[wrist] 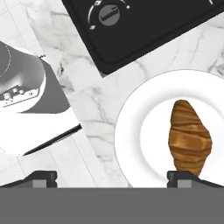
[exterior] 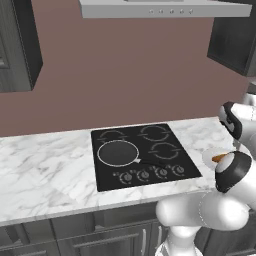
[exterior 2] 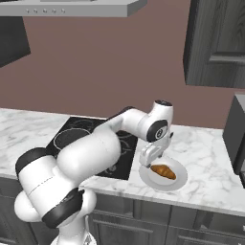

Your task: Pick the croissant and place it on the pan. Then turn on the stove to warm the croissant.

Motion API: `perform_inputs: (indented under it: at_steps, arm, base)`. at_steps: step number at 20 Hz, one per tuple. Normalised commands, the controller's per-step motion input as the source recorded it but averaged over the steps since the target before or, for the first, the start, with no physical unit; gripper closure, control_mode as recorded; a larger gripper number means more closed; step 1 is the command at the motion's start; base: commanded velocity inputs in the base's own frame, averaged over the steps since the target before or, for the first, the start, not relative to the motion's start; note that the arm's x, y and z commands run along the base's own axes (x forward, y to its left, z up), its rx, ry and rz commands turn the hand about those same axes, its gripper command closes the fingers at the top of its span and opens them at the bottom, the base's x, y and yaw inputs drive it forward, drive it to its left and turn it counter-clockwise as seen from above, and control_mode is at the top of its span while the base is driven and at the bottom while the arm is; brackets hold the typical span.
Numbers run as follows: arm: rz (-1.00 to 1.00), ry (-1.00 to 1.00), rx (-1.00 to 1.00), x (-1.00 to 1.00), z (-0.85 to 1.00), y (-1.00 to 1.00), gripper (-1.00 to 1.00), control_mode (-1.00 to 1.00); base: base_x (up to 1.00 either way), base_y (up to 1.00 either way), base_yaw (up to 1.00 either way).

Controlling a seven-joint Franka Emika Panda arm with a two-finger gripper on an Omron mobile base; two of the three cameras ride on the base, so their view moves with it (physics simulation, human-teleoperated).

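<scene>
The orange-brown croissant [wrist: 189, 138] lies on a pale round plate [wrist: 140, 135] on the marble counter, right of the stove [exterior: 107, 175]. My gripper [wrist: 114, 178] hovers over the plate's stove-side edge and is open, fingers wide apart with nothing between them. The croissant's near end sits just beyond one fingertip [wrist: 188, 177]. From the right base view the gripper [exterior 2: 149, 160] hangs close above the croissant [exterior 2: 163, 171]. The dark round pan [exterior: 117, 152] with its light rim rests on the stove's front-left burner, handle pointing toward the knobs [exterior: 152, 174].
A range hood [exterior: 165, 9] hangs over the stove, and dark wall cabinets [exterior 2: 215, 43] flank it. A dark appliance [exterior 2: 237, 134] stands on the counter right of the plate. One stove knob [wrist: 108, 14] lies just past the plate. My own arm covers part of the stove in the right base view.
</scene>
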Motion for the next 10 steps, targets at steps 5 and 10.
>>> perform_inputs:
  at_steps: [5,10]
  arm:
    - [0.03,0.00,0.00,0.03,-0.05,-0.04,-1.00,-1.00]
    - [-0.15,0.02,0.00,0.37,-0.15,0.07,-1.00,-1.00]
  base:
    - [0.00,0.00,0.00]
    - [0.00,0.00,0.00]
